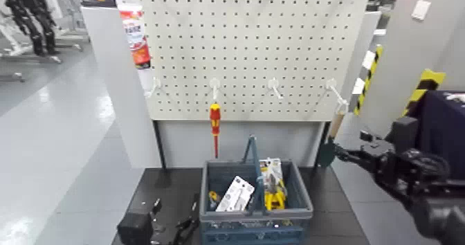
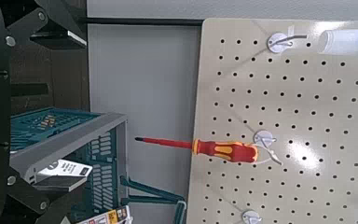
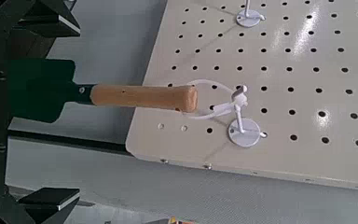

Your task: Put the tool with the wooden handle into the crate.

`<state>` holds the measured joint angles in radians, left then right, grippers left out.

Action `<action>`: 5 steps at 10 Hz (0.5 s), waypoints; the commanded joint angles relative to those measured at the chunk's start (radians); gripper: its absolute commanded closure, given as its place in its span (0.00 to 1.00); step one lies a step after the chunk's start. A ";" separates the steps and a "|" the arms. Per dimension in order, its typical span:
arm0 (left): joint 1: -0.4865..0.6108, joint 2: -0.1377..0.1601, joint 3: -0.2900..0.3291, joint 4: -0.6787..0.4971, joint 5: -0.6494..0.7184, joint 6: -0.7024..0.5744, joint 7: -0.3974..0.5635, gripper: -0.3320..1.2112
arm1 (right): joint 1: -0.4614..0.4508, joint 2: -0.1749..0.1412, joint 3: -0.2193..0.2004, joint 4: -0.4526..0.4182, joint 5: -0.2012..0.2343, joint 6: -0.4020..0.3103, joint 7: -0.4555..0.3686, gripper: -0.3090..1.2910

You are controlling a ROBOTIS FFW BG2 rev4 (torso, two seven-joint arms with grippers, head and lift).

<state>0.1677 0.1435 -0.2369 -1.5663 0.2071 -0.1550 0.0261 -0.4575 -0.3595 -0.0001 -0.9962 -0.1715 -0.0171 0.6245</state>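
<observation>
**Trowel, wooden-handled: hung on pegboard, between open jaws, unheld**

Head view.
- Trowel [image 1: 335, 127], one: hung by a loop from the end hook [image 1: 335, 90] near the lower right corner of the pegboard [image 1: 242, 54]; blade down, below the board's lower edge.
- Right gripper [image 1: 333, 151], one: at the blade, beyond the far right corner of the surface [image 1: 332, 201].
- Crate [image 1: 304, 211], one: upright at mid-width of the surface, near its far edge; part-filled with packets and a yellow-handled tool [image 1: 275, 198].
- Left gripper [image 1: 168, 222], one: left of the crate, over the surface, empty.
- Screwdriver [image 1: 215, 120], red and yellow, one: on a hook along the board's lower edge, left of centre; not wanted.

Left wrist view.
- Left gripper: spread wide, nothing held; crate and screwdriver beyond.

Right wrist view.
- Right gripper: spread wide, green blade between the fingers [image 3: 51, 21], not clamped.
- Handling, as judged: light, rigid, hardly fragile; smooth wood, likely to turn, and apt to swing on its loop. Best grasped at the blade's neck or lower handle, squarely. Next: close, lift the loop clear of the hook, carry to the crate.
</observation>
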 commanded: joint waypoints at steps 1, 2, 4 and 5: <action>-0.002 -0.001 -0.001 0.002 0.000 -0.002 0.000 0.39 | -0.049 0.013 0.012 0.068 0.010 -0.032 0.011 0.25; -0.002 -0.002 -0.002 0.003 0.000 -0.002 0.000 0.39 | -0.059 0.016 0.014 0.080 0.015 -0.037 0.012 0.25; -0.005 -0.002 -0.004 0.005 0.000 -0.002 0.000 0.39 | -0.090 0.025 0.020 0.126 0.012 -0.063 0.015 0.26; -0.007 -0.002 -0.005 0.005 0.000 -0.002 0.000 0.39 | -0.105 0.031 0.026 0.146 0.010 -0.072 0.018 0.28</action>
<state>0.1621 0.1412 -0.2419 -1.5616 0.2071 -0.1565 0.0261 -0.5538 -0.3325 0.0221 -0.8626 -0.1603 -0.0826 0.6425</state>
